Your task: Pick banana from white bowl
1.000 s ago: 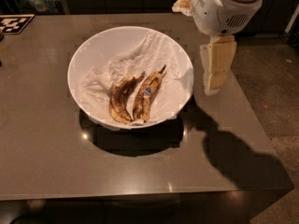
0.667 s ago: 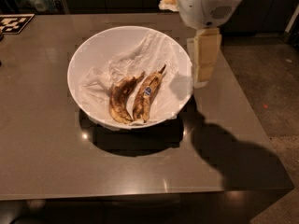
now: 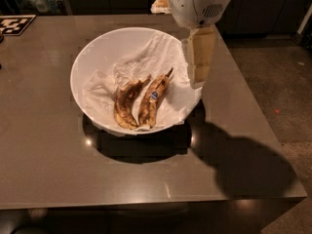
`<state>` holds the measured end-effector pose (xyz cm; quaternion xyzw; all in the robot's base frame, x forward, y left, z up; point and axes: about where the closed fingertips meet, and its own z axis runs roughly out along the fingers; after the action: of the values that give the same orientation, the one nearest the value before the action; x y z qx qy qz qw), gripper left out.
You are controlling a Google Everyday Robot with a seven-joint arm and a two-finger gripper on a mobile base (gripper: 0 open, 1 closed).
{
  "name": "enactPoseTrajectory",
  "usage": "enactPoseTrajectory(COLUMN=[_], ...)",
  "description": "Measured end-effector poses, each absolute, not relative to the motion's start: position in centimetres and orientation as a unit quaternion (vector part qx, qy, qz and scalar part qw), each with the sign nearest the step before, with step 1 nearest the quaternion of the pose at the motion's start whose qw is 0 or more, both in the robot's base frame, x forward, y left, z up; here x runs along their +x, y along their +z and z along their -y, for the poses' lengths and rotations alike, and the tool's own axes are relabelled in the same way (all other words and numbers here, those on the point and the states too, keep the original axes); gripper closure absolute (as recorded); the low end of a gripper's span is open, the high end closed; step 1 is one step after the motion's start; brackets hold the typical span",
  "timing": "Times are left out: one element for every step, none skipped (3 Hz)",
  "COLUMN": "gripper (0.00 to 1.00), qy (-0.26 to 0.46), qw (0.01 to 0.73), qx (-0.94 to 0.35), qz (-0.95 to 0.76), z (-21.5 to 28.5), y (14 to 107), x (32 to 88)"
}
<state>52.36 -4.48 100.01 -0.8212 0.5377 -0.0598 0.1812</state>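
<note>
The white bowl [image 3: 92,57] sits on the brown table, lined with crumpled white paper. Two overripe bananas lie in it side by side. The banana [image 3: 152,100] with the small blue sticker is on the right, its dark stem pointing up and right. The darker, more curved banana [image 3: 126,104] lies to its left. My gripper [image 3: 197,79] hangs from the white arm over the bowl's right rim, to the right of the stickered banana and above it. It holds nothing.
The brown table [image 3: 44,150] ends near the front and at the right, with speckled floor [image 3: 273,82] beyond. A black-and-white marker tag [image 3: 14,24] lies at the far left corner. The pale thing at the arm's left is my gripper's other finger.
The arm and gripper have moved left, from beside the bowl's right side to over its right rim. The bananas and bowl have not moved.
</note>
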Motion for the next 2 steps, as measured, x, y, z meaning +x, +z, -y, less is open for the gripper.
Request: enactPoseTrajectory(gripper=[0.07, 0.17], qy=[-0.037, -0.015], qw=[0.173, 0.162], qx=[-0.828, -0.835], qz=[-0.532, -0.526], z=[3.7, 3.2], y=[97.7, 95.3], x=[52.0, 51.9])
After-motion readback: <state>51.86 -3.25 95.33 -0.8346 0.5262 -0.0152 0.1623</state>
